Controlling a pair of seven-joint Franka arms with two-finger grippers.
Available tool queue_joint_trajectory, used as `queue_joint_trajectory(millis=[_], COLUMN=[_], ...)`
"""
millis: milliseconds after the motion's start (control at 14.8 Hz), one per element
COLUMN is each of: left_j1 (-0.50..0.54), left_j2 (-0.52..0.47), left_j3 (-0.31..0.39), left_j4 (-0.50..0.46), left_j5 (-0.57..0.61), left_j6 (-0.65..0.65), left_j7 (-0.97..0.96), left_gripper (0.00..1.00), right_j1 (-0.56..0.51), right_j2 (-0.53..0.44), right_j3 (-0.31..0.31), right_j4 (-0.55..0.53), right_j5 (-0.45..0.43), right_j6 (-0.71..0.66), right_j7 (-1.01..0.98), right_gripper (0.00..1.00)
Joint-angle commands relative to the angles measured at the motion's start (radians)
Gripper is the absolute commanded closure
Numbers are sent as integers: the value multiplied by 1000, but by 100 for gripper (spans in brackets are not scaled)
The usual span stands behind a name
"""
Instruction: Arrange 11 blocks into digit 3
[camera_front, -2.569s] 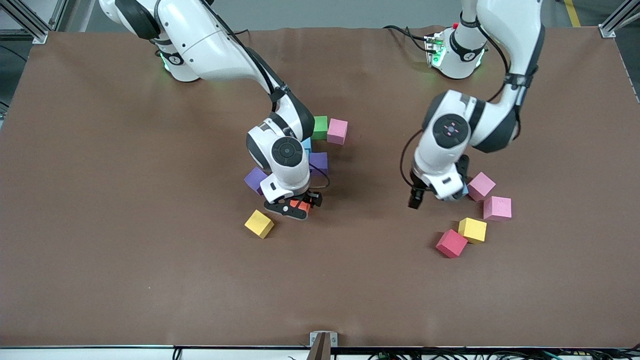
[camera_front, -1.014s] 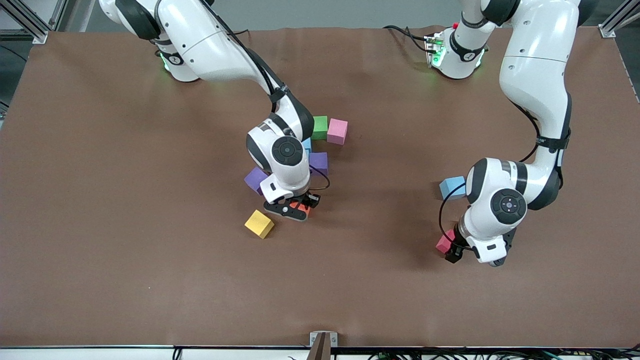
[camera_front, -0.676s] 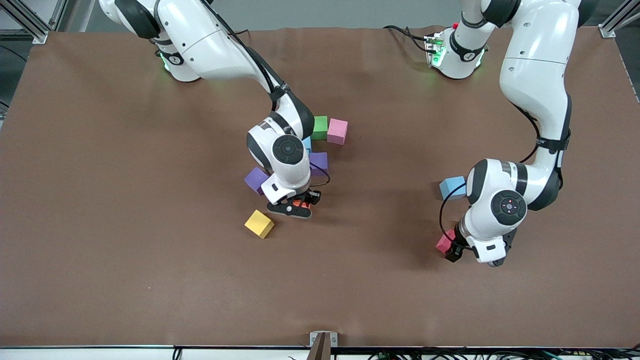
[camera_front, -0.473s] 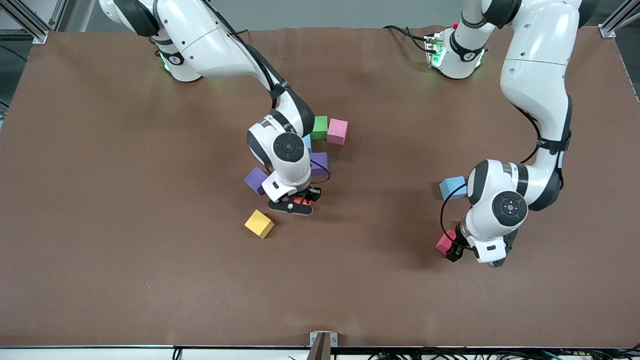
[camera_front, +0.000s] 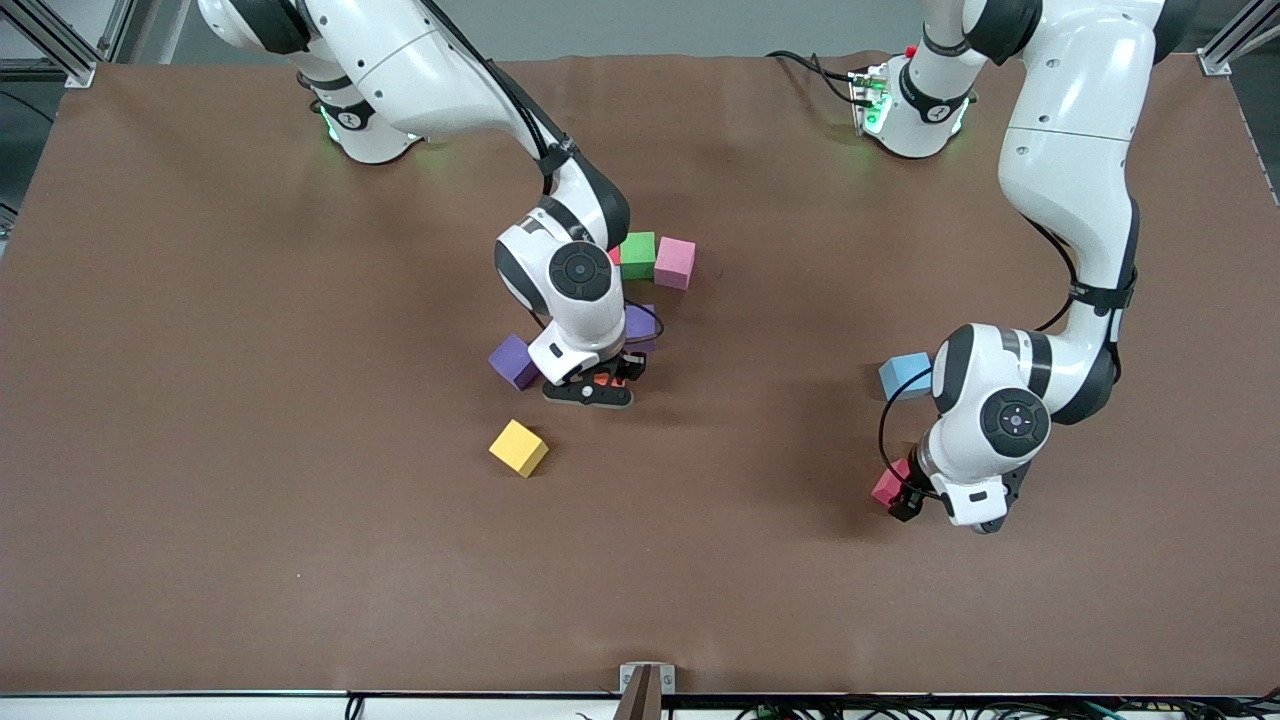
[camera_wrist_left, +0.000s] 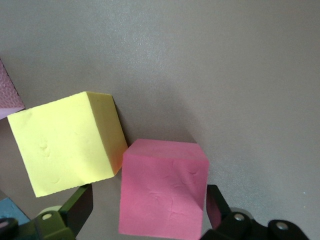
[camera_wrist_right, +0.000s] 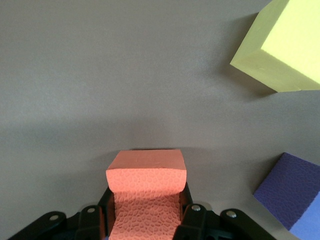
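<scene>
The right gripper (camera_front: 598, 385) held an orange block (camera_wrist_right: 146, 187) clamped between its fingers, over the table (camera_front: 250, 400) beside a purple block (camera_front: 514, 360) and near a yellow block (camera_front: 518, 447). The left gripper (camera_front: 935, 503) stood wide around a red block (camera_wrist_left: 162, 190), touching a second yellow block (camera_wrist_left: 67, 142). Green (camera_front: 637, 254) and pink (camera_front: 675, 262) blocks sat side by side.
</scene>
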Motion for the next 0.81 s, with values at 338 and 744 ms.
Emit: queue_joint_trajectory(millis=[338,744], left_j1=[9,-13], left_j2=[14,3], left_j3=[-7,-26], left_j4=[8,8], left_j5=[-17,-20], left_j6=[3,-3], left_j7=[43,-93], left_gripper=[44,63], right_j1=[16,33], right_j2=[-87,-87], right_j3=[-2,-2], right_j4=[-169,-183], right_j5=[-20,-20], right_j6=[136,130], right_j7=[-68,-91], right_gripper=[95,95])
